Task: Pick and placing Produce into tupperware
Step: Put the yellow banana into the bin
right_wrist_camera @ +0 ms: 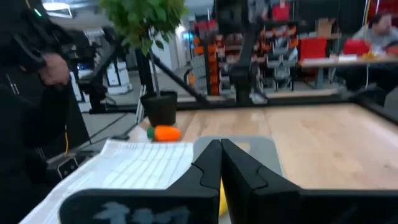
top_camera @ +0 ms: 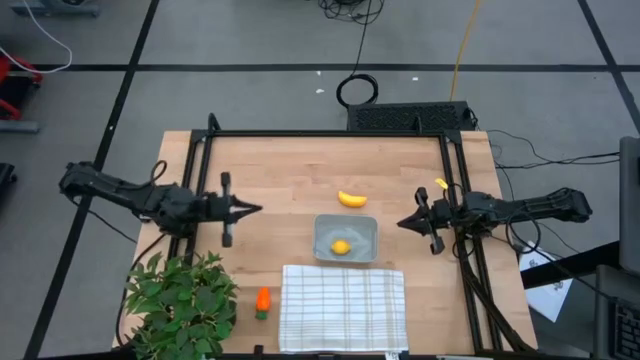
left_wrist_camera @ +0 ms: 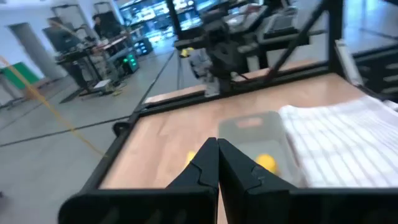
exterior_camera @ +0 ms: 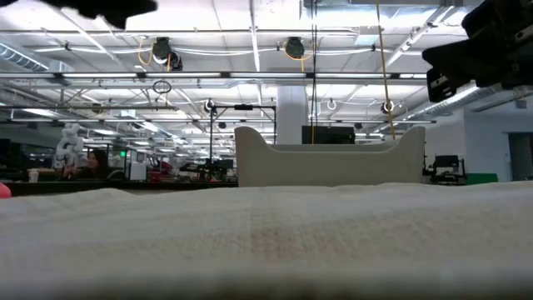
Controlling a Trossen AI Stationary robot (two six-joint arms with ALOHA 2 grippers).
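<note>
Closed fingertips fill the near edge of each wrist view: the left gripper point(left_wrist_camera: 217, 163) and the right gripper point(right_wrist_camera: 221, 163) both have their jaws pressed together, holding nothing. In the high view they hang above opposite sides of the table point(top_camera: 290, 165), the left gripper point(top_camera: 254, 209) and the right gripper point(top_camera: 403, 222) pointing at each other across the middle.

Just past the right gripper's tips, between the two arms, sits the tupperware point(top_camera: 345, 239) with the lemon-like piece point(top_camera: 341, 247) already inside. Beyond the container's far rim, towards the back of the table, lies the banana point(top_camera: 351, 199), bare on the wood and a little apart from the container. Its long axis runs roughly along the line joining the grippers' tips, so either arm would likely close across its narrow width.

I judge the right gripper the nearer one to the banana, which lies ahead of it and off to its right side.

Farther from that gripper, over the checked cloth point(top_camera: 343, 306), the carrot point(top_camera: 262, 300) lies beside the leafy plant point(top_camera: 180, 300), closer to the left arm. Two pieces remain out.
</note>
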